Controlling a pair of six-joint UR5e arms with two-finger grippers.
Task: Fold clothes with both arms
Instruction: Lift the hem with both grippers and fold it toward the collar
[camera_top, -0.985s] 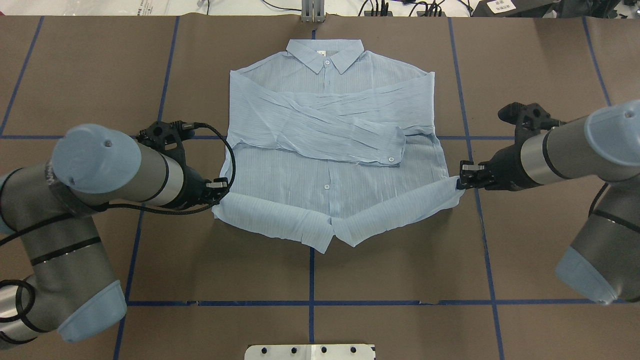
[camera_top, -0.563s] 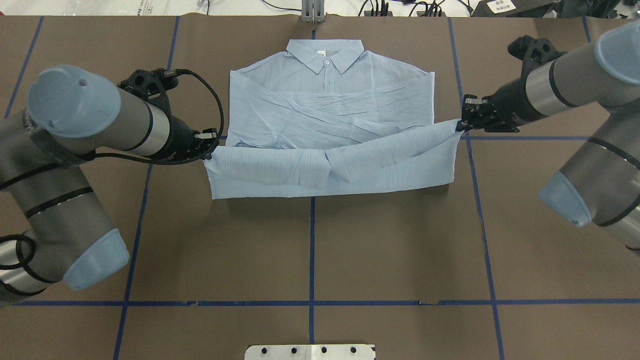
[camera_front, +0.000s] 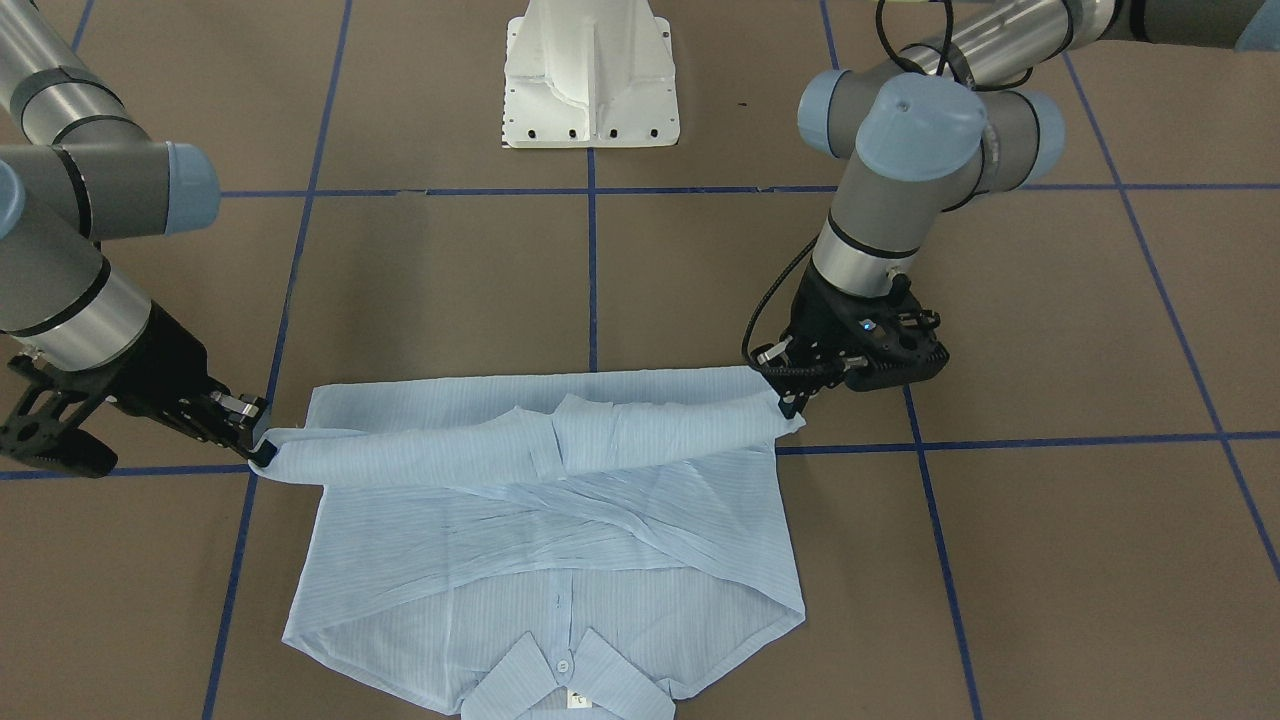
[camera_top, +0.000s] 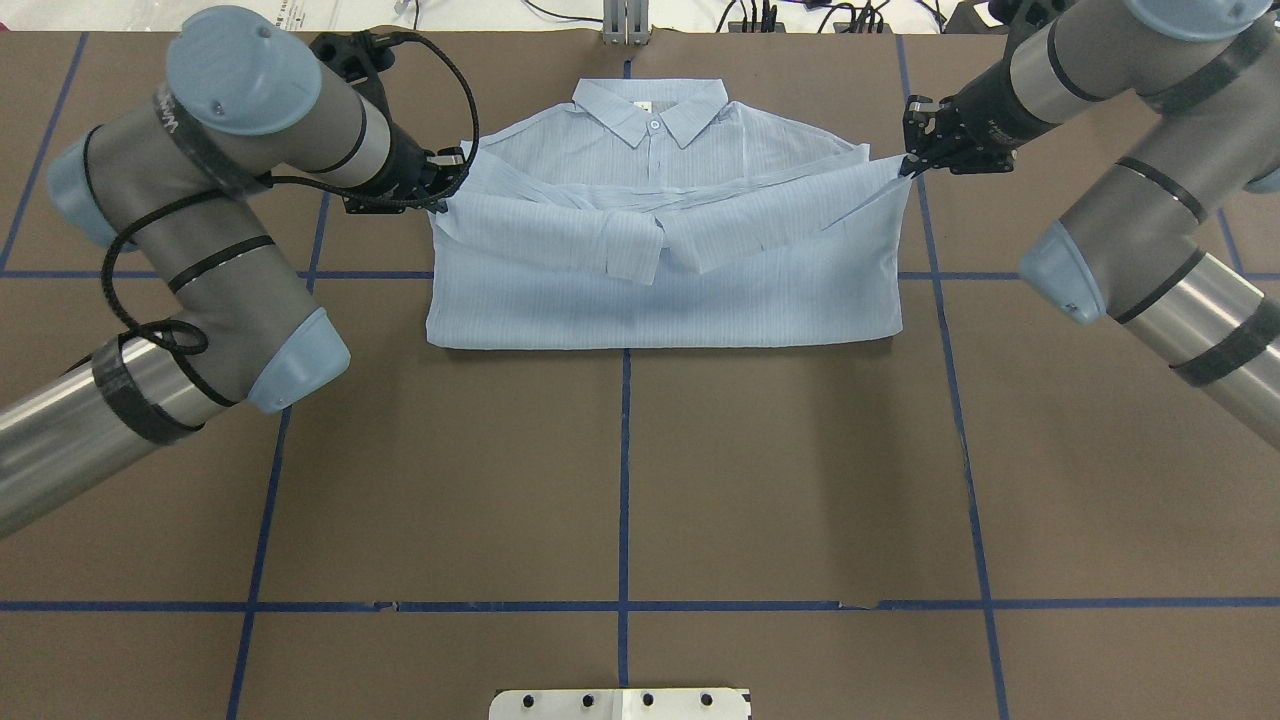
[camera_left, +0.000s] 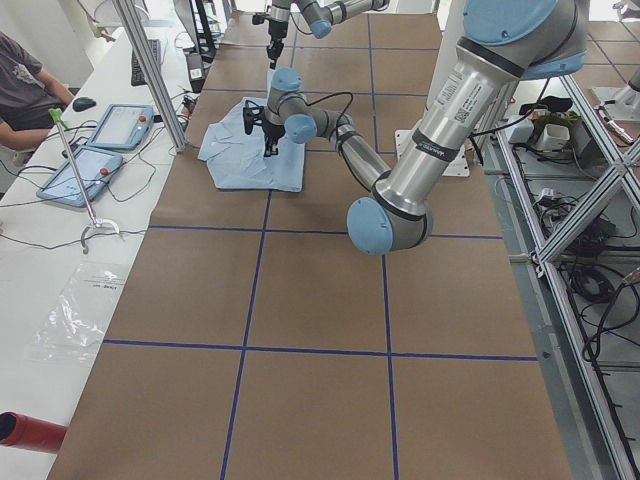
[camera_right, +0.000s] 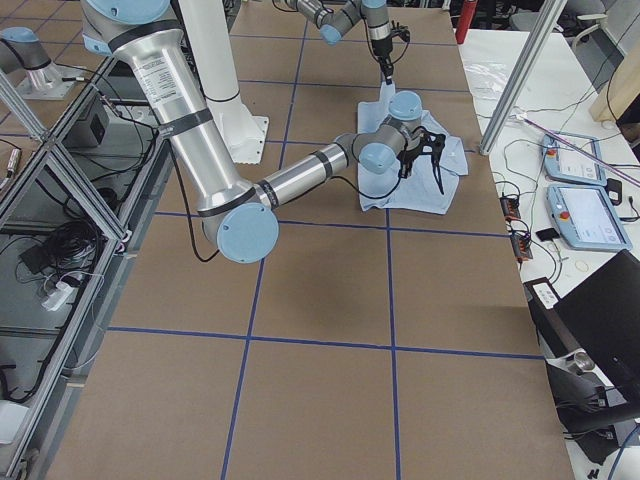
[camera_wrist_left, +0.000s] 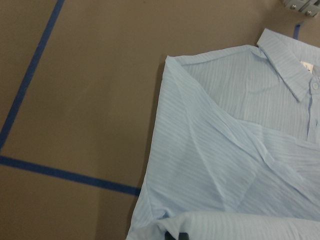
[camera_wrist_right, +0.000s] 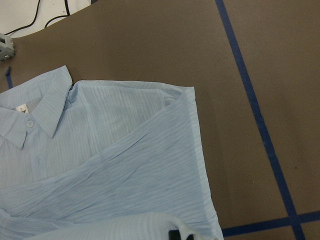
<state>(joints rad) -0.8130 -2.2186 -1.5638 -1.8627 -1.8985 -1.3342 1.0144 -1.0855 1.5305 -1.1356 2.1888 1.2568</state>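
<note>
The pale-blue striped shirt (camera_top: 660, 290) is lying front-up on the far half of the brown tabletop (camera_top: 620, 480), its collar (camera_top: 650, 105) pointing away from the robot and its small white neck label (camera_top: 645, 107) showing. Its lower part is doubled up over the chest, so a straight fold is running along the near edge, just short of a blue tape line (camera_top: 624, 440). The left hand (camera_top: 442, 198) is clenching the raised hem corner at the shirt's left side, close to the shoulder, and the right hand (camera_top: 906, 166) is pinching the opposite hem corner at the right shoulder. Between them the hem is hanging slightly slack above the crossed sleeves, with its two front edges meeting near the middle. Both arms are reaching out from the sides, their wrists tilted down toward the cloth. Each wrist camera is showing bunched fabric at the bottom of its view. The white pedestal (camera_front: 590, 80) is standing well apart from the shirt, on the robot's side.
</note>
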